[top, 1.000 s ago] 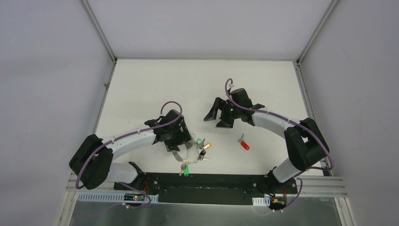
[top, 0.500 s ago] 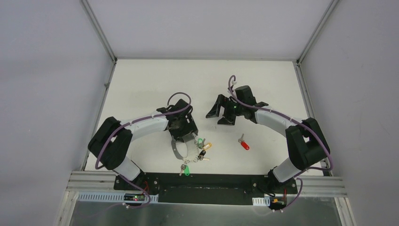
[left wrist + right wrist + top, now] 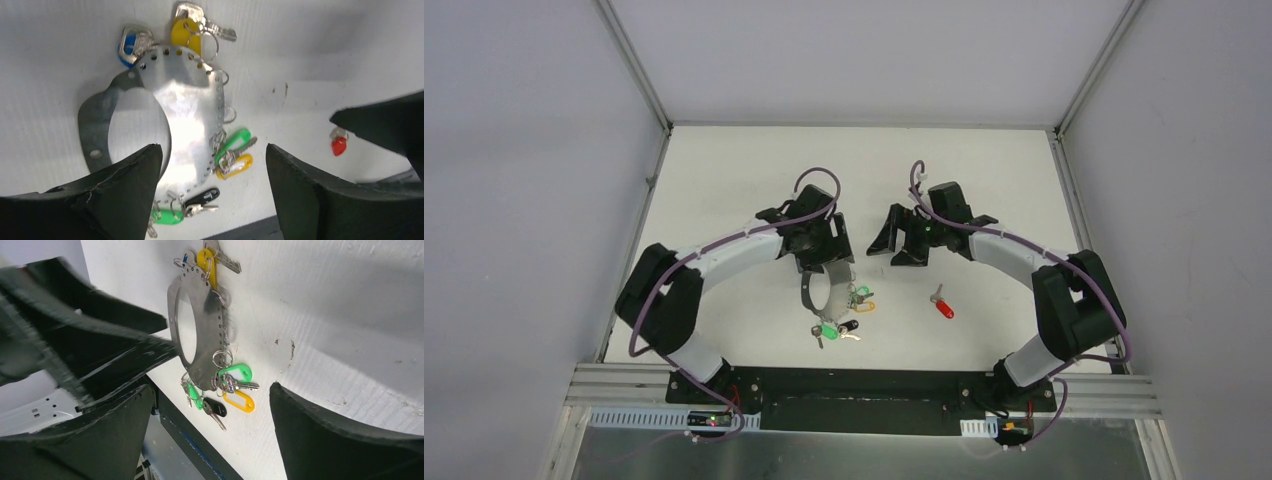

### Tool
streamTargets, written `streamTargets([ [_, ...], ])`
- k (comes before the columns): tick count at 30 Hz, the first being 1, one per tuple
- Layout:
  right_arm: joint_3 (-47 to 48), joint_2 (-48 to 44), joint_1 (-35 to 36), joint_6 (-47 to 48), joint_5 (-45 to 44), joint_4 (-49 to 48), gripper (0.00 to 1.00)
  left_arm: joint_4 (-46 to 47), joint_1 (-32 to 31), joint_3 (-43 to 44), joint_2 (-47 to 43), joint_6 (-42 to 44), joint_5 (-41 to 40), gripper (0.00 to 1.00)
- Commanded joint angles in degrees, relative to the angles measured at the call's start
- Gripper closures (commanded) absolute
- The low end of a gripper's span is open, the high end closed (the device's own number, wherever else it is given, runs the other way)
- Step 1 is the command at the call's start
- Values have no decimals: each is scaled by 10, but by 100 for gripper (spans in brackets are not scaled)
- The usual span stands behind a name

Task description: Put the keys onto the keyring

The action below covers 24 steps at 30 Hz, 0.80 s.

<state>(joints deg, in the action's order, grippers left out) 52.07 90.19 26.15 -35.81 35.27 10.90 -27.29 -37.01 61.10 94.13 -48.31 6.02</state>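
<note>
Left hand (image 3: 212, 150) spread wide, one finger overlapping the flat grey metal hoop (image 3: 190, 110) strung with colour-tagged silver keys (image 3: 234, 149). Right hand (image 3: 210, 387) released. Red-headed silver key (image 3: 943, 307) lies rightward on white tabletop (image 3: 724, 180).

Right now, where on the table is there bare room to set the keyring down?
Widest bare patch: the far strip of the table, bordered by the back wall, the left hand and the right hand. A smaller one lies between the red key and the right arm. Crowded: near centre, where the keyring and its keys bunch by the left hand.
</note>
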Motion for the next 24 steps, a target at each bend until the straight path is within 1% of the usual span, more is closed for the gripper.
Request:
streamTargets([
  [1, 30, 12, 18, 32, 7, 12, 14, 13, 4, -55, -125, 10, -7, 22],
  [7, 85, 81, 56, 37, 2, 40, 27, 17, 4, -173, -272, -45, 14, 24],
  [11, 105, 121, 65, 28, 6, 39, 42, 18, 3, -243, -375, -74, 33, 25],
  [13, 110, 135, 67, 25, 1, 39, 47, 15, 4, -265, -414, -83, 42, 26],
  [15, 115, 147, 70, 22, -3, 38, 54, 7, 3, -276, -443, -88, 51, 26],
  [19, 119, 170, 77, 16, -10, 25, 60, -17, 4, -275, -475, -88, 58, 26],
  [22, 132, 199, 81, 14, -7, 24, 67, -31, 4, -266, -478, -83, 58, 26],
  [24, 147, 216, 82, 19, -8, 37, 76, -33, 4, -262, -474, -82, 61, 26],
])
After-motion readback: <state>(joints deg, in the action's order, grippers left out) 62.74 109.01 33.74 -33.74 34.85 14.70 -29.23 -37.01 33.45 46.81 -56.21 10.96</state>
